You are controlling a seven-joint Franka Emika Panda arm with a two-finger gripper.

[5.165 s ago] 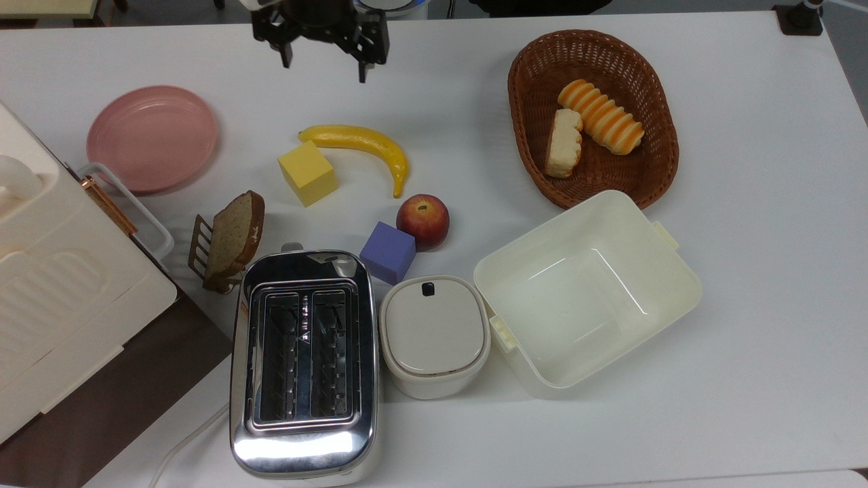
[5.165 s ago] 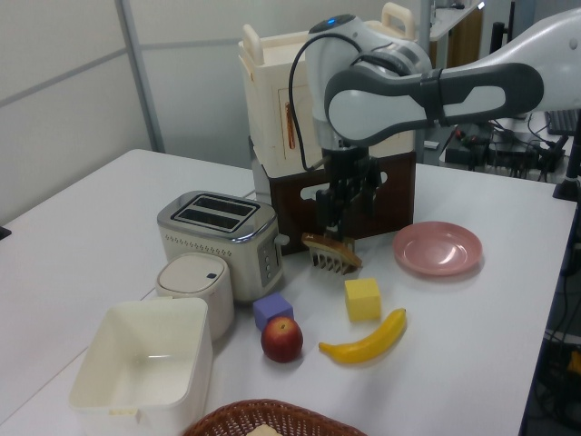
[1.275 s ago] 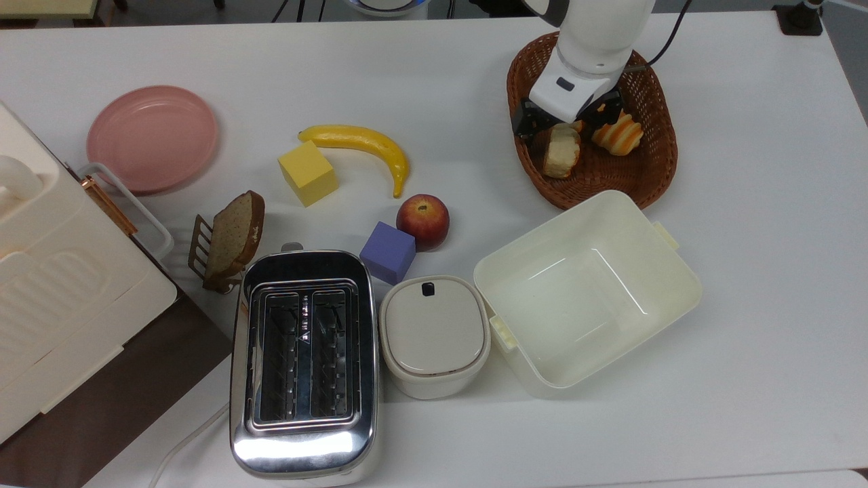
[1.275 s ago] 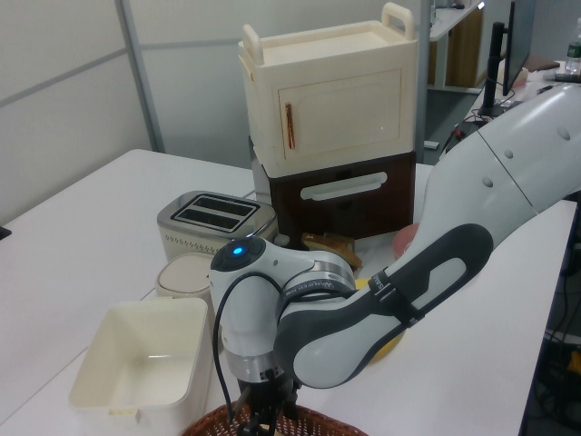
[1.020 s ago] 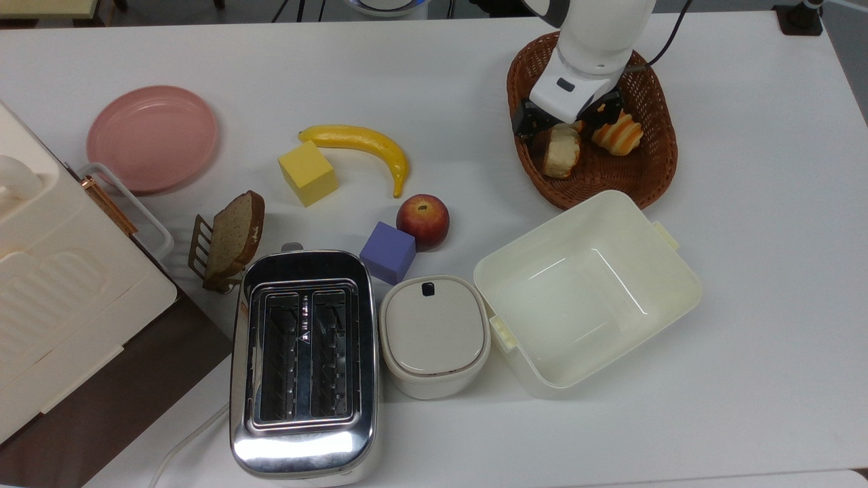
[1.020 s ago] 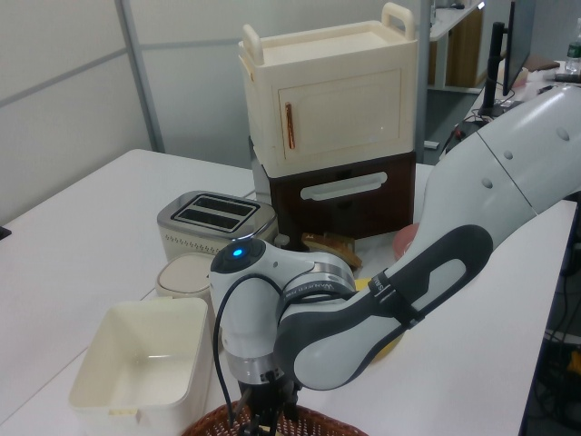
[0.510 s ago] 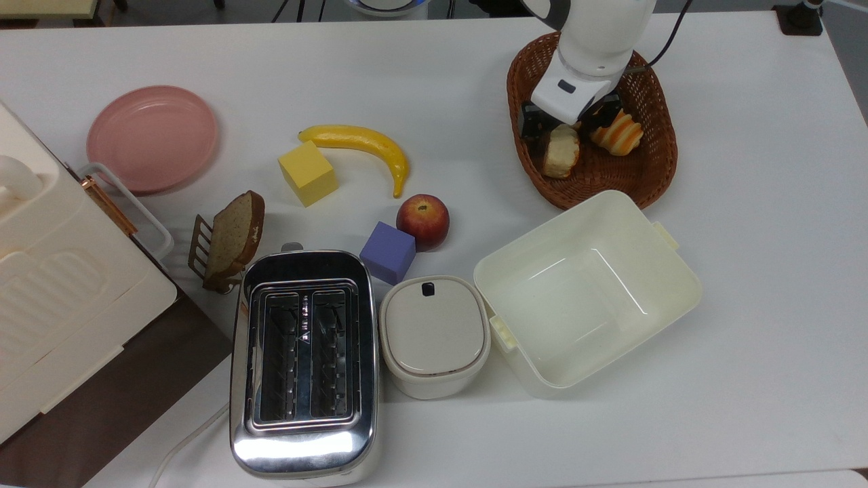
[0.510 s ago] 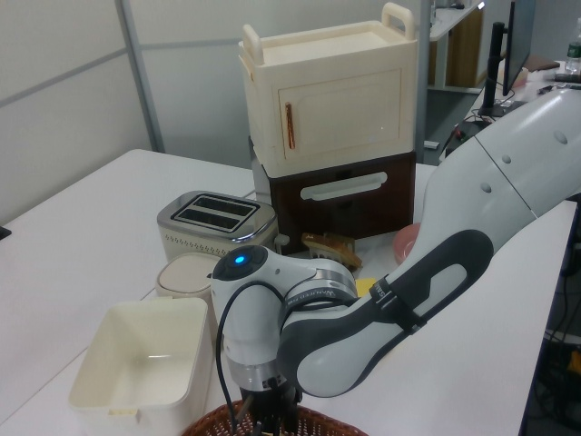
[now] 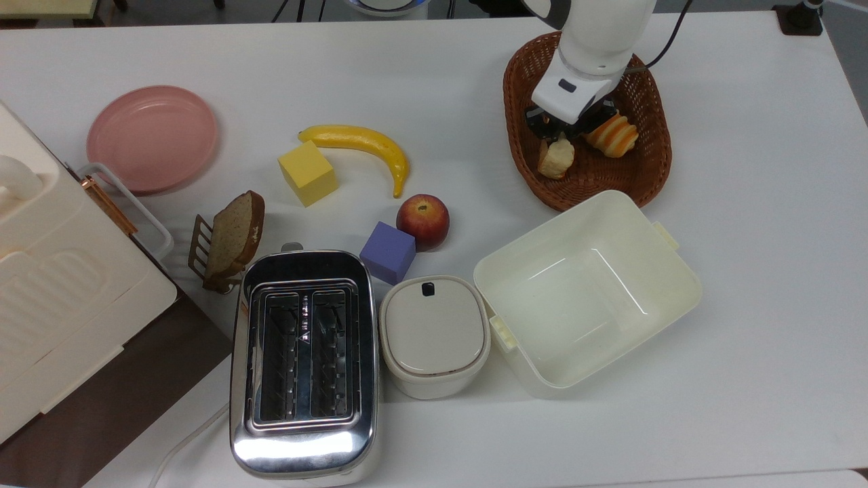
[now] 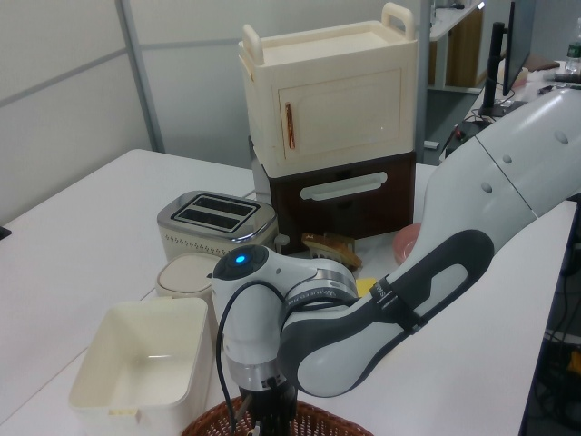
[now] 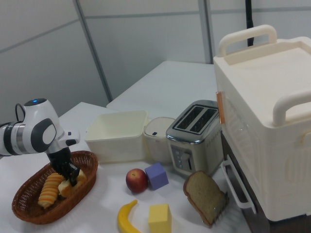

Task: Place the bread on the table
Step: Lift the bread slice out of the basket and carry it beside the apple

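Hand closed on the bread, both down inside the wicker basket.

The hand (image 9: 557, 134) sits low in the basket (image 9: 647, 173) at the far right of the top view, its fingers pinched together across the middle of the bread (image 9: 555, 159) — the pale slice still lies in the basket between them. The striped roll (image 9: 614, 135) lies just beside it, touching or nearly so. The grip looks shallow, though around the middle, so the soft slice could swing or slip out on the lift. The roll may get dragged along — or the slice may catch the basket rim on its way out to the white surface (image 9: 759, 203).
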